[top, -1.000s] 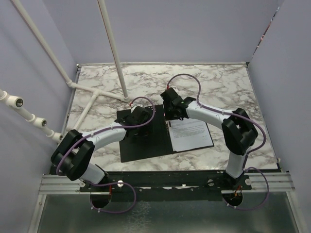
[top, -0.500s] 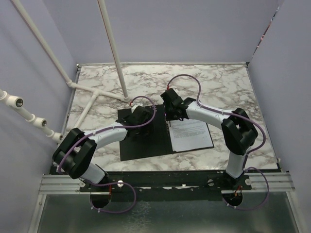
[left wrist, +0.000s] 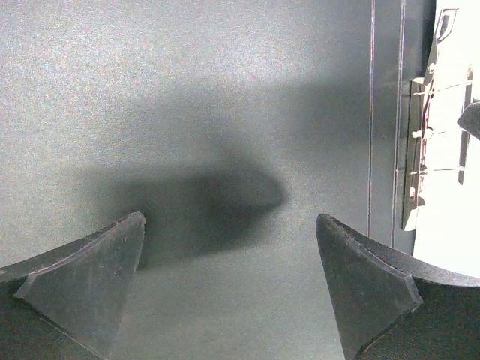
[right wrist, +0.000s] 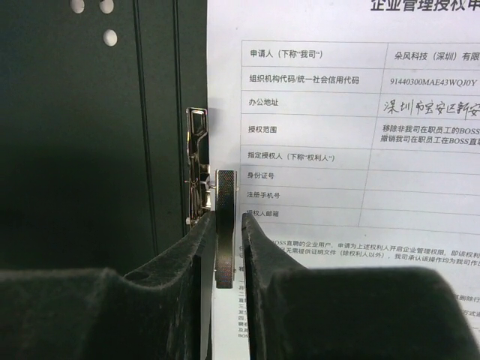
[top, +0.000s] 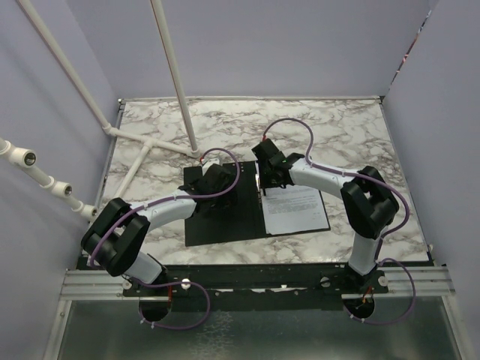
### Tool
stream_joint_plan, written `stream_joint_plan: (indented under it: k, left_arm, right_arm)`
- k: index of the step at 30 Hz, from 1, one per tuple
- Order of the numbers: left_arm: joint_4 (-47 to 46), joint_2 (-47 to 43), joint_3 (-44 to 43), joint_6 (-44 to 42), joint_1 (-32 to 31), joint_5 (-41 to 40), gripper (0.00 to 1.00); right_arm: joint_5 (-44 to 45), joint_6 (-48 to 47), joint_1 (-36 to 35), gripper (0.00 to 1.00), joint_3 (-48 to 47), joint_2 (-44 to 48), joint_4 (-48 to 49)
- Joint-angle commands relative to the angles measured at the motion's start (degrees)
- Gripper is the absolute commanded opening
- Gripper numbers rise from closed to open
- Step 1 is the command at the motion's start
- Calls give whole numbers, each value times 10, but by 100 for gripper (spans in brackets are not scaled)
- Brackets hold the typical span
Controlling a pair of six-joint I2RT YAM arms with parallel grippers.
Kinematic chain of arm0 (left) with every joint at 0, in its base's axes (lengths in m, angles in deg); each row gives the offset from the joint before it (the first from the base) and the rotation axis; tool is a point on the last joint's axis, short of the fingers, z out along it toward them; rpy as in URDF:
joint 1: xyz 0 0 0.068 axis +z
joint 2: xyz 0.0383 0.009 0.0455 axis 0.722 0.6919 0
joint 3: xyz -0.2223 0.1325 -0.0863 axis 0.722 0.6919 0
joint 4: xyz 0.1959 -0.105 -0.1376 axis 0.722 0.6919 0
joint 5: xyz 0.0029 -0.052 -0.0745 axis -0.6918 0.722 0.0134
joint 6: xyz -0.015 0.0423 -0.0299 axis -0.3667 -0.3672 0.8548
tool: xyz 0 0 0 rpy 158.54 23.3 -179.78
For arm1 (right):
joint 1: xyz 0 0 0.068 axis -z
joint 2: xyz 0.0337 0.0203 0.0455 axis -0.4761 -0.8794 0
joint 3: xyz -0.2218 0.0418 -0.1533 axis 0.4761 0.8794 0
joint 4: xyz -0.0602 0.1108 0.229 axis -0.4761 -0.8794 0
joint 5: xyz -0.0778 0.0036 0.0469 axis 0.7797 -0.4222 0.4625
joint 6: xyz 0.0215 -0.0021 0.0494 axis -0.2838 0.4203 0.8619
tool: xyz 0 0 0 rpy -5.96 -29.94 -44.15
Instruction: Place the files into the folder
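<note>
The folder (top: 225,225) lies open on the marble table, black inside up. The files (top: 296,208), white sheets with black text, lie on its right half. My left gripper (top: 212,182) is open and low over the bare left half; the left wrist view shows its spread fingertips (left wrist: 229,225) over the black surface (left wrist: 187,90), with the silver clip (left wrist: 416,150) at the right. My right gripper (right wrist: 227,217) is closing on the clip's black lever (right wrist: 225,187), which stands upright beside the silver clip (right wrist: 197,165) at the left edge of the files (right wrist: 337,112).
White pipes (top: 172,75) rise from the table's back left, and one lies along the left side (top: 131,172). Purple walls close in the table on three sides. The metal rail (top: 247,281) with the arm bases runs along the near edge.
My right gripper has shifted slightly to the right at the clip. The left arm has barely moved.
</note>
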Motion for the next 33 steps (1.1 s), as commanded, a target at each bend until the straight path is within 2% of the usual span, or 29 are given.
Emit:
stream_joint_plan:
  k: [1,12,24,26,31,33]
  left_arm:
    - [19,16,24,10,-1,5,99]
    - [18,10,30,17,-1,-2,99]
    - [17,11,27,23,-1,-4,99]
    - [17,11,28,23,-1,-3,99]
    - [16,12,29,25,-1,-5,99]
    - [16,14,29,26,-1,-5,99]
  right_arm:
    - [-10,11,3,20,10,1,15]
    - [-32,27,2,5,46,27,29]
    - [-53,51,3,3,89,49,56]
    - [-54,54,2,4,92,48,60]
    - [-48,60,2,22,94,52,62]
    - [-44,60,2,24,92,55,61]
